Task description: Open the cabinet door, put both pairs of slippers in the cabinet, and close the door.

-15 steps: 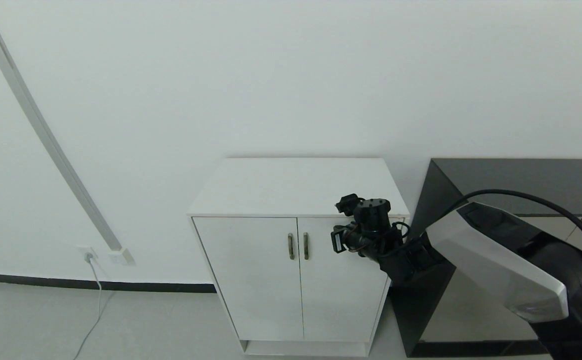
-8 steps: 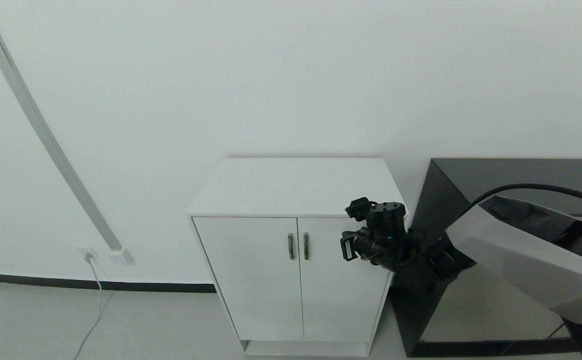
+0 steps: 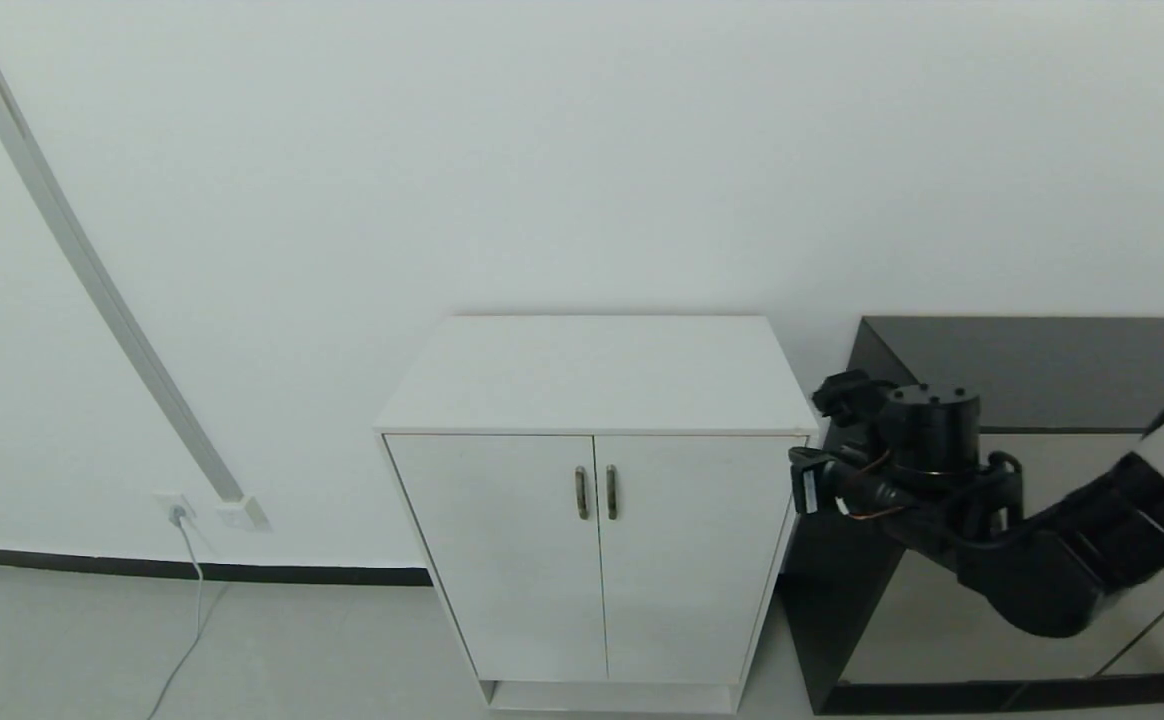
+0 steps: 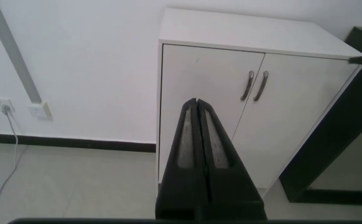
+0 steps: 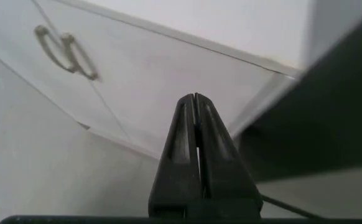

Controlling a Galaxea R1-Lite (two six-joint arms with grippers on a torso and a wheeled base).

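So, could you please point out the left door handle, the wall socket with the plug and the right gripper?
left handle (image 3: 581,493), head view, middle of the bar.
socket (image 3: 170,502), head view, on its white plate.
right gripper (image 5: 195,99), right wrist view, between the shut fingertips.

We saw the right gripper (image 5: 195,104) with its fingers pressed together, holding nothing. Beyond its tips stood the white cabinet (image 5: 168,74), doors closed, its paired handles (image 5: 76,55) well apart from the gripper. A black unit (image 5: 330,106) sat just beside the cabinet.
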